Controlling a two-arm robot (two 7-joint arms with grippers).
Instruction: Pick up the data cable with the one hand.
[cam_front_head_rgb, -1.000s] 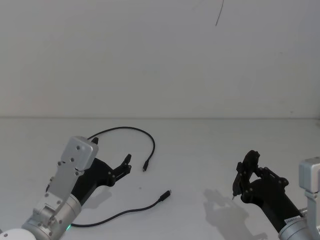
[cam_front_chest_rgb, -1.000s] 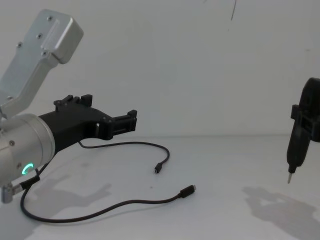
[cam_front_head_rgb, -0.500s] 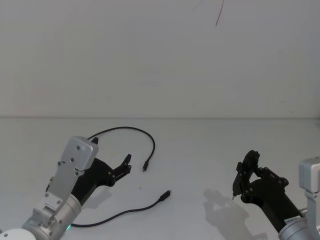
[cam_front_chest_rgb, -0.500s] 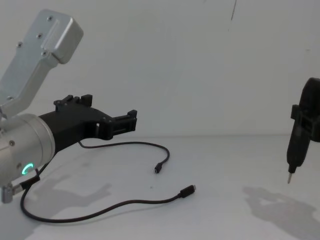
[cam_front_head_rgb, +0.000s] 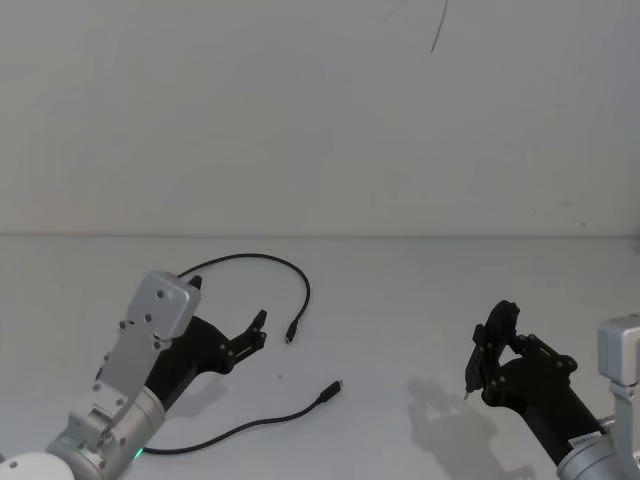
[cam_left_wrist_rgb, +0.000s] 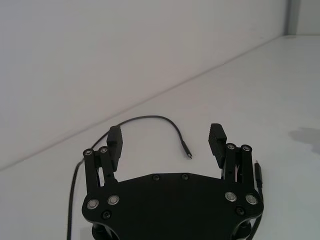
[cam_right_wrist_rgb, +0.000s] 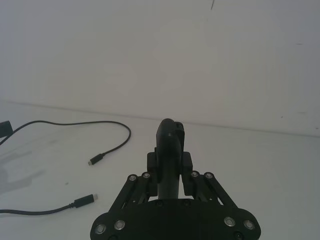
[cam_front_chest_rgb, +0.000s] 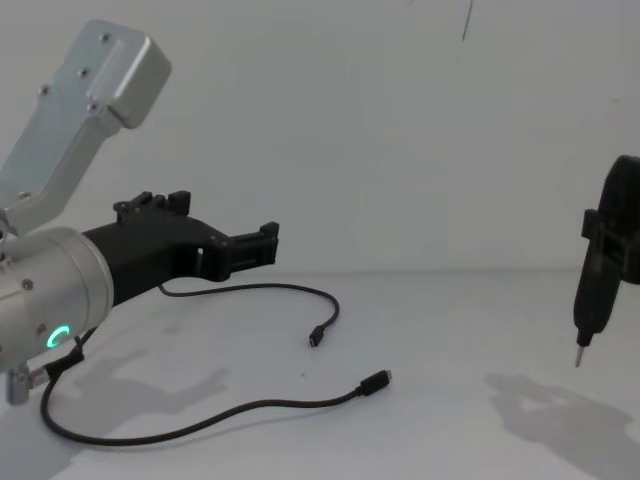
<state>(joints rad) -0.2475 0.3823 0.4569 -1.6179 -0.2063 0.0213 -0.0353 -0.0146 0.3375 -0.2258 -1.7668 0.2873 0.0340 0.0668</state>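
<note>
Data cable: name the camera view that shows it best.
Chest view: the data cable shows both plugs and nearly its full loop. Head view: the left arm covers part. Left wrist: the left pincer hides much. Right wrist: both plugs, the rest cut off.

Black data cable lies looped on white table

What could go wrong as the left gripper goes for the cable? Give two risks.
1. The cable is thin and flat on the table; the open left gripper above it might close on nothing or scrape the surface.
2. It loops beneath the left arm, so lifting could drag it and swing the near plug.
The right gripper, shut on a slim tool, sits parked far right.
</note>
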